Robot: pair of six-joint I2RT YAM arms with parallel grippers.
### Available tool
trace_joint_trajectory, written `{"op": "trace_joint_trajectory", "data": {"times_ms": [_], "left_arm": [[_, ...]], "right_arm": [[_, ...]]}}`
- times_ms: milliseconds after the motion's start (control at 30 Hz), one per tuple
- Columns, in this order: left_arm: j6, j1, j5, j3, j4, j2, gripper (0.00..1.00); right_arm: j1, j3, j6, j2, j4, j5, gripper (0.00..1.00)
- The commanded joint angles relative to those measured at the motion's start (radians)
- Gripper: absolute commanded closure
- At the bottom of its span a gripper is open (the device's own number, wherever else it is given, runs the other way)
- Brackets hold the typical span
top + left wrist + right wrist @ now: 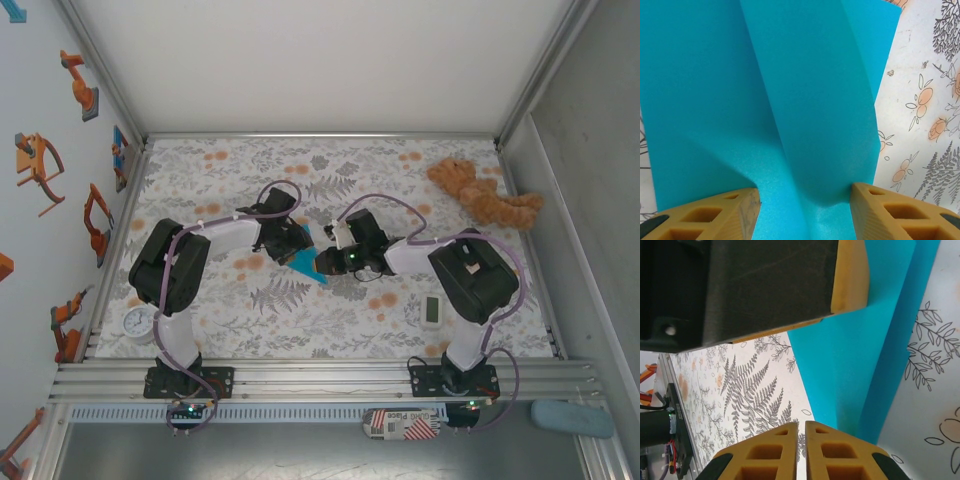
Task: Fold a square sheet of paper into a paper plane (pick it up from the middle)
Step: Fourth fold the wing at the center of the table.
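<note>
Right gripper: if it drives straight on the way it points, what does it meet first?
Probably the square sheet of paper, its edge just past the right gripper; a finger of the left gripper sits beyond. Depth unclear.

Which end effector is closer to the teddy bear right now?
Right. The right end effector is mid-table, left of and below the teddy bear in the top view. The left end effector sits farther left still, across the blue paper from it.

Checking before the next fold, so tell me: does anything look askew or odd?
The blue paper looks buckled, bowing in ridges between the spread fingers of the left gripper rather than lying flat. Nothing else stands out.
</note>
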Motion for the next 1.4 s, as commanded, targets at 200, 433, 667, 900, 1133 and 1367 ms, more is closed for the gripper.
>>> {"op": "trace_joint_trajectory", "data": {"times_ms": [200, 433, 667, 900, 1133, 1367], "left_arm": [[0.010, -0.019, -0.067, -0.067, -0.153, 0.149, 0.46], [0.011, -0.020, -0.068, -0.066, -0.157, 0.157, 0.46], [0.011, -0.021, -0.065, -0.065, -0.160, 0.162, 0.46], [0.014, -0.021, -0.060, -0.063, -0.166, 0.171, 0.46], [0.013, -0.021, -0.060, -0.059, -0.166, 0.169, 0.46], [0.014, -0.022, -0.060, -0.058, -0.168, 0.169, 0.46]], "right_arm": [[0.003, 0.030, -0.033, 0.039, -0.050, -0.008, 0.88], [0.004, 0.038, -0.038, 0.052, -0.063, 0.000, 0.89], [0.004, 0.044, -0.038, 0.059, -0.073, 0.008, 0.89], [0.003, 0.047, -0.038, 0.063, -0.081, 0.015, 0.89], [0.004, 0.054, -0.041, 0.070, -0.097, 0.023, 0.89], [0.003, 0.061, -0.043, 0.077, -0.118, 0.035, 0.89]]}}
